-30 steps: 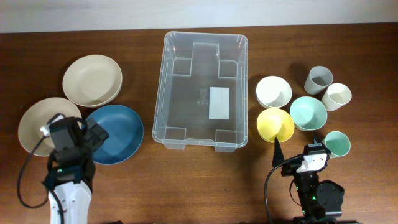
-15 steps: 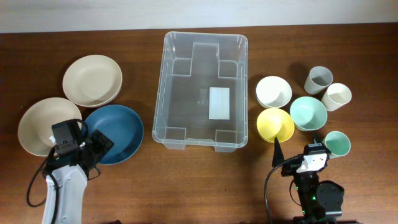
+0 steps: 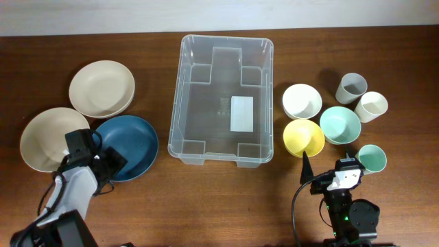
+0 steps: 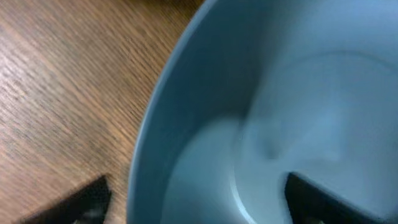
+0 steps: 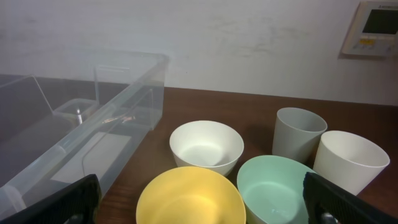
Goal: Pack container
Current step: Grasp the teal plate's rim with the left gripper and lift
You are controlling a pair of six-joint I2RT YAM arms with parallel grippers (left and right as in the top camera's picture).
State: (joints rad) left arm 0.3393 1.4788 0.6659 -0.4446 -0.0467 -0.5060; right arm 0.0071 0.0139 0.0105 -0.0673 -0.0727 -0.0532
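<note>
The table [image 3: 219, 206] is dark brown wood with a clear grain. A pale wall [image 3: 82, 15] runs behind the container, and the right wrist view shows a small white control panel [image 5: 376, 26] mounted on it.

The container [image 3: 180, 103] sits at the middle of the table toward the wall, upright and open-topped. Its moulded base and a white label [image 3: 241, 113] show through the clear plastic.

Left of the container lie three plates: a blue plate [image 3: 130, 143] nearest it, a far beige plate [image 3: 101, 88] and a near beige plate [image 3: 42, 137]. The three are crowded together.

Right of the container stand a white bowl [image 3: 302, 100], a yellow bowl [image 3: 304, 136] and a mint bowl [image 3: 340, 124]. Beyond them are a grey cup and a cream cup; a teal cup [image 3: 372, 158] is in front of the mint bowl.

The left gripper [image 4: 199, 199] is at the blue plate's front edge, fingers spread – one over the table, one over the plate's inside – and not clamped on the rim. The right gripper [image 5: 202, 208] sits in front of the yellow bowl, fingers spread wide, holding nothing.
</note>
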